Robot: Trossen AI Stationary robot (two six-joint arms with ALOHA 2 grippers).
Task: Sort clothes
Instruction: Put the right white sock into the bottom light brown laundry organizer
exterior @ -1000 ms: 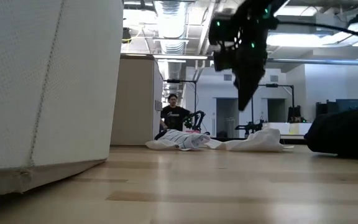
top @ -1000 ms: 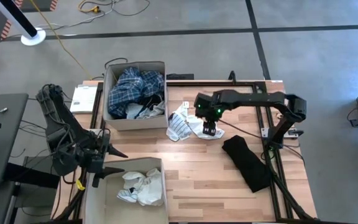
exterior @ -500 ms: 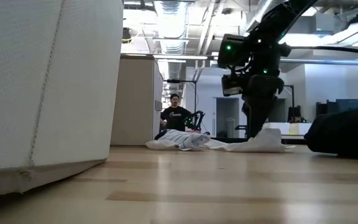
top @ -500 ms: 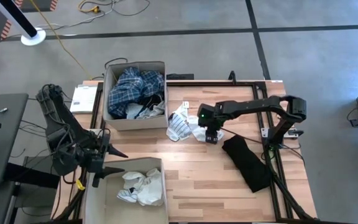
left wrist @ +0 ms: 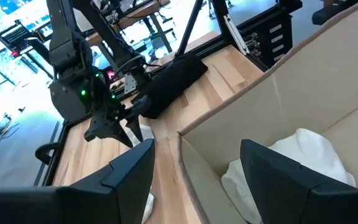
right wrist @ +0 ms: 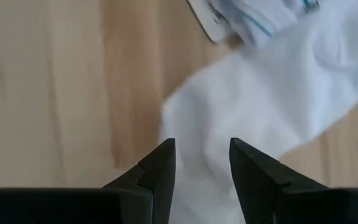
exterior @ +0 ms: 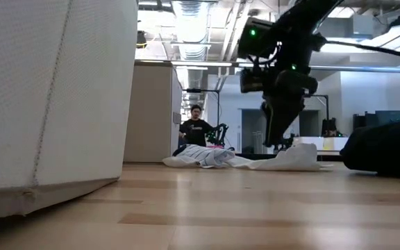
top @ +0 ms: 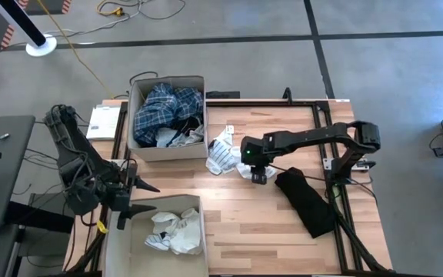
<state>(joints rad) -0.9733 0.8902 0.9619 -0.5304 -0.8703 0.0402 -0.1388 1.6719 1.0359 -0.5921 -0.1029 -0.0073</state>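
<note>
White garment (right wrist: pixel 272 118) on wood counter (top: pixel 237 211), right hand (right wrist: pixel 201 163) just above it, fingers apart, grasping nothing, left hand (top: pixel 133 196) released beside box (top: pixel 114 242).

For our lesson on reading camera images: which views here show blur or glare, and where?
Low view: the near cardboard box fills the left, soft and unfocused, and ceiling lights glare behind the right gripper. Right wrist view: the white garment is blurred past the fingers. High view: evenly lit, sharp.
</note>
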